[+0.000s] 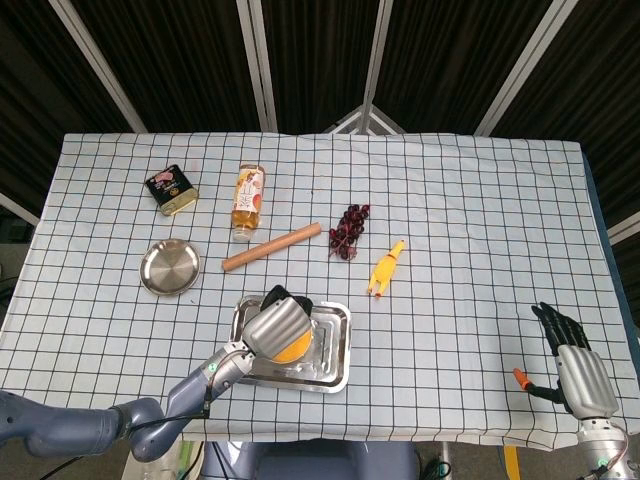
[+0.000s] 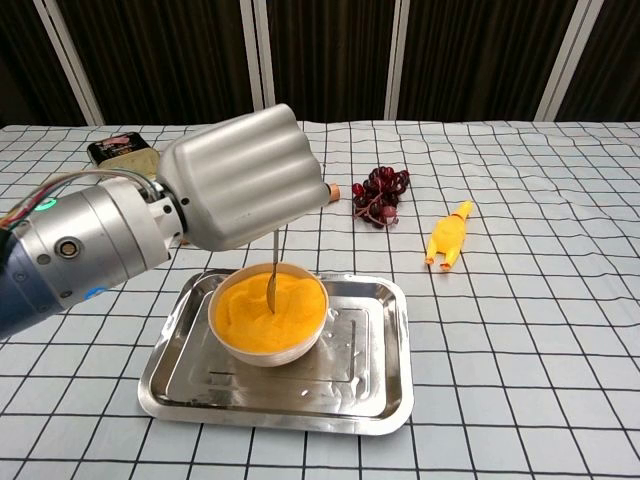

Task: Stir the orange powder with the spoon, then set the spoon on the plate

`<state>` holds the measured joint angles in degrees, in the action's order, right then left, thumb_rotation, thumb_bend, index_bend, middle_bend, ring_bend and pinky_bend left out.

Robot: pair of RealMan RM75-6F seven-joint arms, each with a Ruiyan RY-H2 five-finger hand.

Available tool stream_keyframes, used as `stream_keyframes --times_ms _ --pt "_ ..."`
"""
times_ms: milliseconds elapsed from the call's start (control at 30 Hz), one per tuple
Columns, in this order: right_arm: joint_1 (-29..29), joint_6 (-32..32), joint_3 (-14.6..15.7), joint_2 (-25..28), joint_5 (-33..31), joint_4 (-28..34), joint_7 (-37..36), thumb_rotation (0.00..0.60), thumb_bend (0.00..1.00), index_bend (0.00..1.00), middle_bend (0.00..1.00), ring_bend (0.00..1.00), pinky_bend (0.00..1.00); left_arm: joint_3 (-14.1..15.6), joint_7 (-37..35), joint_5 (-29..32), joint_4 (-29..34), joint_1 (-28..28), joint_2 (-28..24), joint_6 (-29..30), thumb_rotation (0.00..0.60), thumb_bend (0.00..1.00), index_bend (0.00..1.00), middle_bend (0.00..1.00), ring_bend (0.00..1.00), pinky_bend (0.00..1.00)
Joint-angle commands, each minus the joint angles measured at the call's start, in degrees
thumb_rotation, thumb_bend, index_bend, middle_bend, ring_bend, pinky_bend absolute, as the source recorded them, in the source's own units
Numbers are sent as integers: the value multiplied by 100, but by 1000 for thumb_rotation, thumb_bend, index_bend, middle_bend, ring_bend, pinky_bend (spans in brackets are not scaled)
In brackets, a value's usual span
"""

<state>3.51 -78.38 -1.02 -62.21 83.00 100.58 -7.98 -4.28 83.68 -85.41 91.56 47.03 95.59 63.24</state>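
A white bowl of orange powder stands in a steel tray near the table's front. My left hand hovers right over the bowl and grips a thin spoon, whose tip is dipped in the powder. In the head view the left hand covers most of the bowl. The round steel plate lies bare to the far left of the tray. My right hand is at the front right edge, fingers spread, holding nothing.
Behind the tray lie a wooden rolling pin, a bottle, a small tin, dark grapes and a yellow rubber chicken. In the chest view the grapes and chicken sit right of the hand.
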Motion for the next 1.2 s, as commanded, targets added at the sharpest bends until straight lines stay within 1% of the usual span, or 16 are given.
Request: stream_keyframes --times_ms 33,367,600,767,833,1000,1100,1200 --pt "3 3 -4 -1 -7 -3 -1 600 317 0 0 0 0 -8 -30 -58 4 -6 -9 42 600 592 822 1000 1000 1000" --pt "2 -2 -1 -3 6 -8 -7 600 317 0 0 0 0 7 -173 -199 225 -78 -258 134 600 592 822 1000 1000 1000" --pt "4 18 2 0 -10 7 -20 600 317 0 0 0 0 106 -234 -309 467 -134 -573 95 600 593 822 1000 1000 1000" --pt "5 22 5 -4 -13 14 2 600 316 0 0 0 0 247 -114 -373 448 -153 -754 -51 600 592 822 1000 1000 1000" --pt "3 16 3 -5 -12 13 3 600 317 0 0 0 0 229 -180 -353 446 -182 -745 -29 600 593 822 1000 1000 1000" --pt "3 16 -3 -1 -24 9 -11 600 317 0 0 0 0 57 -316 -274 471 -226 -646 103 600 592 822 1000 1000 1000" --pt "7 32 -2 -1 -34 4 -17 600 317 0 0 0 0 116 -205 -325 491 -202 -722 3 600 592 822 1000 1000 1000" --pt "10 31 -8 0 -35 2 -16 600 317 0 0 0 0 54 -331 -258 520 -260 -712 83 600 592 822 1000 1000 1000"
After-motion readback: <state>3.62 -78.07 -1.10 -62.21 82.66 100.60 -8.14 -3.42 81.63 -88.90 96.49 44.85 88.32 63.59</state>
